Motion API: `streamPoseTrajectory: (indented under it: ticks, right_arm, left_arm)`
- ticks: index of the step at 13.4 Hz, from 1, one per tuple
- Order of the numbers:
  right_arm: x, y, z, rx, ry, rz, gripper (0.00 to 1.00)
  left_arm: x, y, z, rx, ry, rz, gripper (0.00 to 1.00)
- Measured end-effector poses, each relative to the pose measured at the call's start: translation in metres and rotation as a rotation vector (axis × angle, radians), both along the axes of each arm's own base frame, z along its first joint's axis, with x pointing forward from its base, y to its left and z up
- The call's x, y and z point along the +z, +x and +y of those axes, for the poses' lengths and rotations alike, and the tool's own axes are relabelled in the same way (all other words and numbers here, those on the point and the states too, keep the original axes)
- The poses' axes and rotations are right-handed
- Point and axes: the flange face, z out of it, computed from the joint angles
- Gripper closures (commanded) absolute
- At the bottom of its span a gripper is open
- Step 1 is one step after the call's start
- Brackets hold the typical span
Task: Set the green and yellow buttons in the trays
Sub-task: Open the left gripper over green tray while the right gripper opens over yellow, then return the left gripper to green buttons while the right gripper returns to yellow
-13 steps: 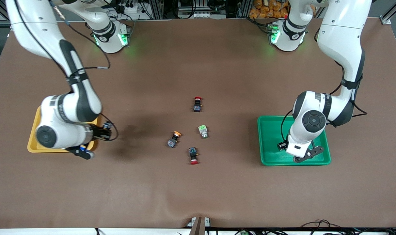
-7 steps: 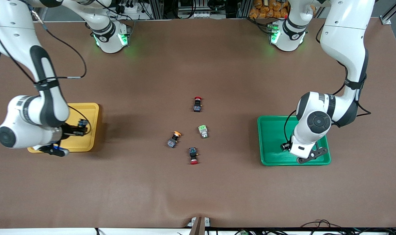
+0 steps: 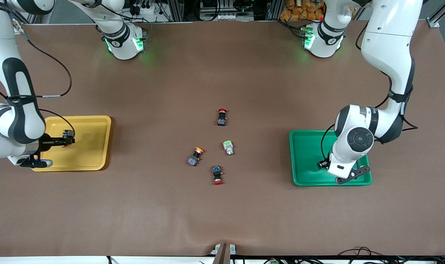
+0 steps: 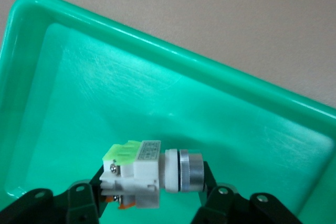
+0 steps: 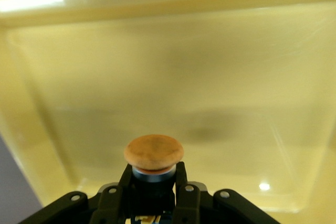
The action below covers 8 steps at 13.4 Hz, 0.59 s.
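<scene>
My right gripper point(image 3: 65, 141) is shut on a yellow button point(image 5: 154, 152) with an orange-yellow cap and holds it over the yellow tray point(image 3: 97, 126); the tray floor fills the right wrist view point(image 5: 168, 77). My left gripper point(image 4: 152, 183) is shut on a pale green button point(image 4: 149, 172) with a whitish-silver body, held sideways just above the green tray point(image 4: 105, 82). In the front view the left wrist point(image 3: 345, 161) covers that gripper over the green tray point(image 3: 303, 146). A second yellow button point(image 3: 195, 156) and a second green button point(image 3: 228, 147) lie mid-table.
Two red-capped dark switches lie mid-table: one point(image 3: 221, 116) nearer the robots than the loose buttons, one point(image 3: 217, 174) nearer the front camera. The brown mat point(image 3: 222, 220) covers the table. Both trays sit at opposite ends of the table.
My right arm has swung toward its end of the table, uncovering the yellow tray and bringing the yellow button over its middle. My left arm has shifted slightly over the green tray.
</scene>
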Motion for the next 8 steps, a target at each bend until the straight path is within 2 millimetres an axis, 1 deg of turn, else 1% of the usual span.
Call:
streamPoseTrajectory:
  ticks: [1,2,3,4,5,7,8]
  right_arm:
    - [-0.006,-0.001,-0.01,0.016,0.011,-0.005,0.1]
    - [-0.011,0.0,-0.019,0.022,0.017,-0.009,0.08]
    - [-0.014,0.001,-0.025,0.024,0.021,-0.012,0.07]
    - [-0.015,0.002,-0.026,0.024,0.021,-0.014,0.07]
    - [-0.016,0.004,-0.025,0.027,0.023,-0.016,0.07]
    - [-0.016,0.006,-0.02,0.032,0.029,-0.019,0.07]
    - [-0.016,0.007,-0.017,0.026,0.037,-0.02,0.07]
  left_arm:
    - [-0.004,-0.003,0.003,0.002,0.001,0.008,1.0]
    - [-0.007,-0.005,0.008,0.007,0.002,0.014,1.0]
    - [-0.01,-0.005,0.015,0.013,0.001,0.017,0.72]
    - [-0.011,-0.005,0.023,0.019,0.0,0.018,0.3]
    - [-0.012,-0.004,0.03,0.023,-0.002,0.015,0.0]
    - [-0.01,-0.002,0.042,0.034,-0.005,0.007,0.0]
    - [-0.006,0.001,0.044,0.035,-0.009,-0.005,0.0]
